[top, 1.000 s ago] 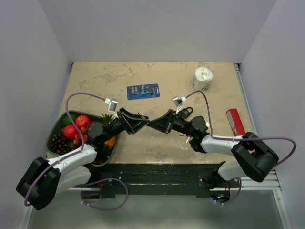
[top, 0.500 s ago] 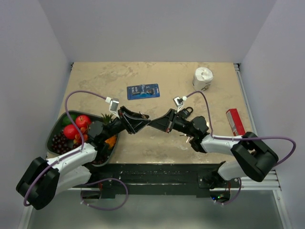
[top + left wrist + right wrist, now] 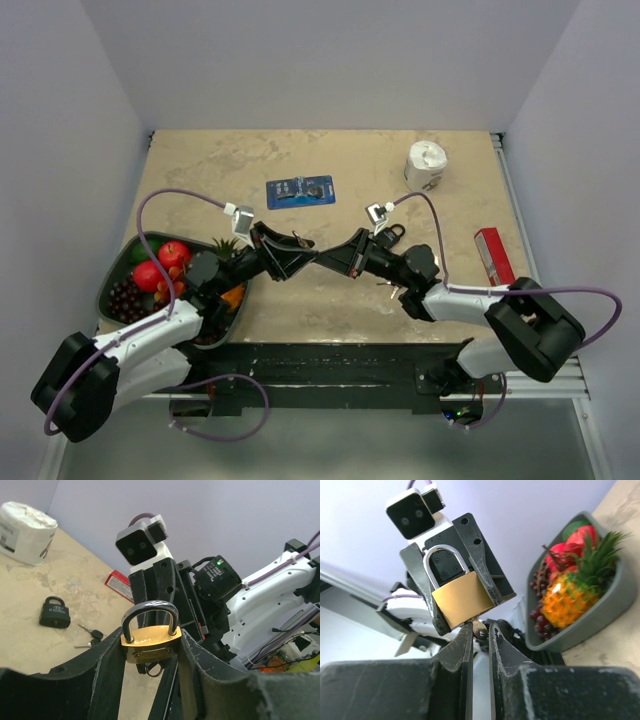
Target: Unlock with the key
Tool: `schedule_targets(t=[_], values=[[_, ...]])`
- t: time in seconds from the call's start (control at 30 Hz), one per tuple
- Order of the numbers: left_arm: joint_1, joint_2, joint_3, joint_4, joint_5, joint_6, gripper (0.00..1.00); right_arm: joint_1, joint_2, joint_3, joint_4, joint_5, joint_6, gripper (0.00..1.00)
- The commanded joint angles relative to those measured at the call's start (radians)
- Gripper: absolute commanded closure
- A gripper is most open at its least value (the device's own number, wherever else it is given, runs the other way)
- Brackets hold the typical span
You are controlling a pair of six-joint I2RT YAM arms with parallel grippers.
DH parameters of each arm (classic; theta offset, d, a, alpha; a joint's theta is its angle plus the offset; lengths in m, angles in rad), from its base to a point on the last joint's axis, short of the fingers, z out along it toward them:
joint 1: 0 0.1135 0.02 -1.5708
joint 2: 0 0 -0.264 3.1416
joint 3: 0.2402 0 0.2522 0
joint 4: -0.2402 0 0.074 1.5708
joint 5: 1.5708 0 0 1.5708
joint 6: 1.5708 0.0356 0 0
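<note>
**Brass padlock clamped mid-air; black-headed keys lay on the table**

Both arms met over the near middle of the beige tabletop, tips nose to nose.

- Left gripper: jaws clamped on the body of a small brass padlock with a silver shackle. The shackle pointed up and was seated in the body. The padlock was held off the table.
- Right gripper: fingers nearly together, pinching a tiny all-silver key. The key's tip was at the underside of the brass padlock. How far it was in the keyhole: could not tell.
- The bunch of short silver keys with black plastic heads lay flat on the table. It sat just beside the black padlock, on that padlock's near side, and neither gripper touched it. It was small but visible in the top view.
- The black padlock stood right of centre, close to the right arm, with its shackle up.

Other items:
- White paper roll, far right.
- Slim red box, at the right edge.
- Blue card pack, far centre.
- Dark grey bowl of plastic fruit, near left by the left arm.
</note>
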Motion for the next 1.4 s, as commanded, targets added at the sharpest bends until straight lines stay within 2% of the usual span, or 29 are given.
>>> schedule_targets(t=[0.0, 0.07, 0.1, 0.17, 0.2, 0.3, 0.4, 0.5, 0.53, 0.7, 0.8, 0.87, 0.9, 0.93, 1.0, 1.03, 1.1, 1.37], values=[[-0.058, -0.042, 0.071, -0.113, 0.033, 0.037, 1.00, -0.034, -0.060, 0.032, -0.172, 0.182, -0.163, 1.00], [-0.040, -0.041, 0.082, -0.193, -0.038, 0.035, 1.00, -0.032, -0.119, 0.032, -0.288, 0.202, -0.219, 0.96], [-0.024, -0.033, 0.098, -0.219, -0.044, 0.029, 1.00, -0.032, -0.139, 0.034, -0.324, 0.206, -0.265, 0.88], [0.023, -0.003, 0.112, -0.277, -0.049, 0.009, 1.00, -0.034, -0.204, 0.035, -0.414, 0.212, -0.306, 0.80], [0.039, 0.008, 0.117, -0.285, -0.041, 0.001, 1.00, -0.034, -0.224, 0.035, -0.445, 0.218, -0.340, 0.70], [0.092, 0.056, 0.137, -0.302, 0.003, -0.026, 1.00, -0.034, -0.299, 0.028, -0.535, 0.232, -0.397, 0.54], [0.138, 0.096, 0.174, -0.342, 0.060, -0.019, 1.00, -0.034, -0.363, 0.023, -0.597, 0.231, -0.458, 0.48], [0.168, 0.134, 0.232, -0.357, 0.199, 0.030, 1.00, -0.034, -0.422, 0.058, -0.676, 0.217, -0.576, 0.45], [0.172, 0.145, 0.250, -0.366, 0.297, 0.076, 1.00, -0.032, -0.433, 0.077, -0.701, 0.202, -0.613, 0.44], [0.172, 0.168, 0.306, -0.399, 0.505, 0.139, 1.00, -0.047, -0.414, 0.250, -0.818, 0.027, -0.834, 0.42], [0.172, 0.163, 0.359, -0.504, 0.620, 0.227, 1.00, -0.064, -0.396, 0.331, -0.853, -0.056, -0.892, 0.41], [0.172, 0.154, 0.396, -0.673, 0.701, 0.349, 1.00, -0.072, -0.385, 0.382, -0.876, -0.122, -0.912, 0.41], [0.174, 0.154, 0.436, -0.743, 0.724, 0.456, 1.00, -0.077, -0.382, 0.397, -0.882, -0.146, -0.934, 0.41], [0.172, 0.156, 0.450, -0.844, 0.761, 0.492, 1.00, -0.078, -0.371, 0.411, -0.887, -0.172, -0.941, 0.41], [0.169, 0.160, 0.439, -0.816, 0.804, 0.467, 1.00, -0.078, -0.350, 0.453, -0.896, -0.272, -0.951, 0.41], [0.171, 0.159, 0.427, -0.731, 0.857, 0.434, 1.00, -0.077, -0.324, 0.465, -0.893, -0.312, -0.952, 0.41], [0.171, 0.160, 0.410, -0.689, 0.890, 0.406, 1.00, -0.077, -0.298, 0.491, -0.895, -0.402, -0.951, 0.41], [0.158, 0.151, 0.389, -0.683, 0.993, 0.403, 1.00, -0.040, -0.230, 0.492, -0.881, -0.501, -0.964, 0.39]])
